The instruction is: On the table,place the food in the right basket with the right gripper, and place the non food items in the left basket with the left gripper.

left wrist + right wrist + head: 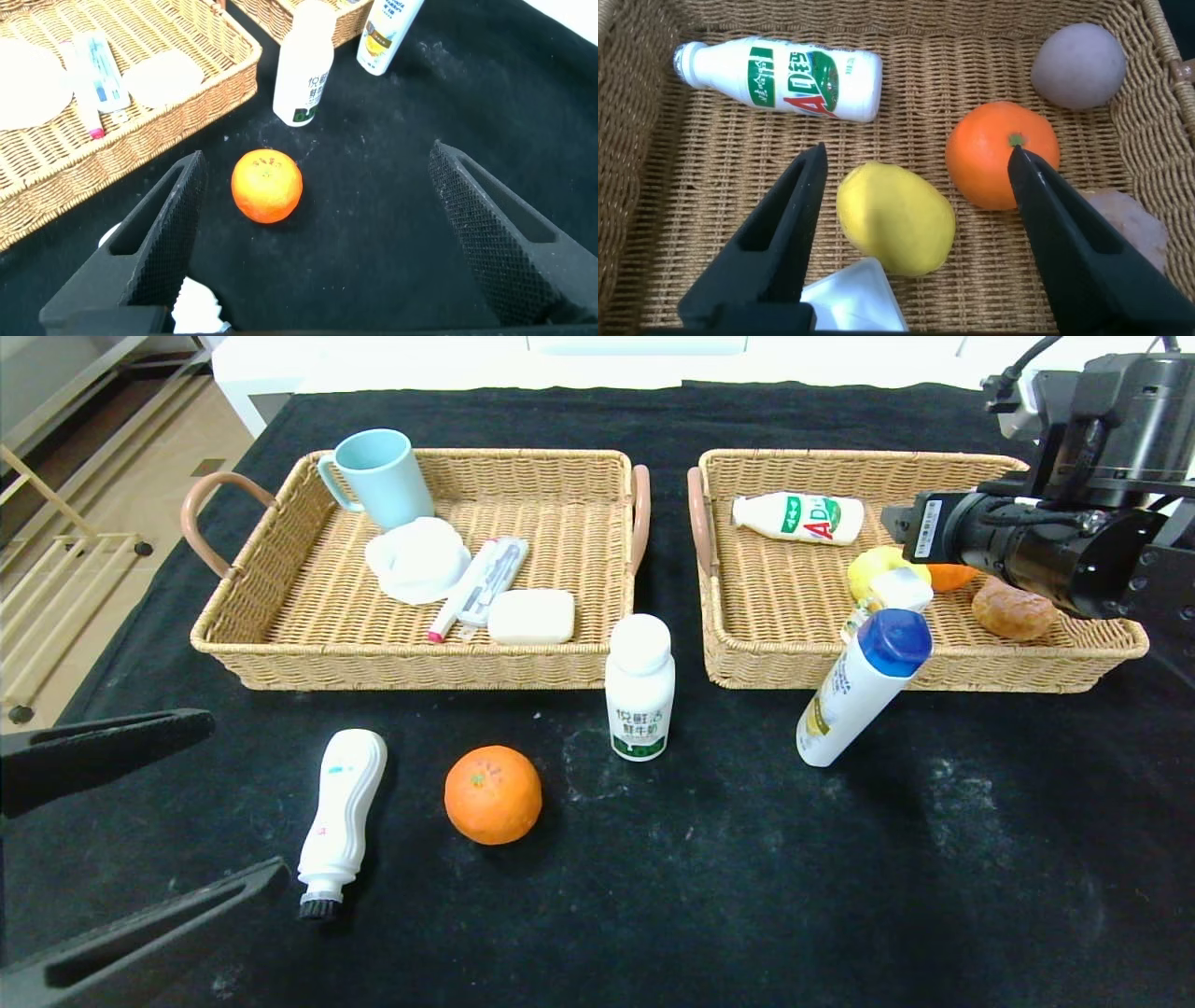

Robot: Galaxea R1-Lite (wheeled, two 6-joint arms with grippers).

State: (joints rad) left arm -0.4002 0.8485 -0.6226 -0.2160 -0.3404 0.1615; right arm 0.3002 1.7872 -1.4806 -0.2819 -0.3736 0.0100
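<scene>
Right gripper (pixel 915 233) hangs over the right basket (pixel 747 658), jaws spread wide and holding nothing; the lemon (pixel 895 217) lies on the wicker between them, touching a small white carton (pixel 854 297). A 2nd orange (pixel 1001 154) and a lying milk bottle with a red and green label (pixel 780 77) are also in this basket.

Left gripper (pixel 140 821) waits low at the table's (pixel 934 859) near left, jaws wide and empty.

Outstanding on the cloth: orange (pixel 492 794), upright green-labelled milk bottle (pixel 639 687), wavy brush-tipped bottle (pixel 340 819) (lying flat), and the blue-capped tube (pixel 864 686), standing near the right basket's front wall.

Recommendation: lift the right gripper straight up, clear of the rim, before crossing to the orange, then close across its widest part, since it may roll.
</scene>
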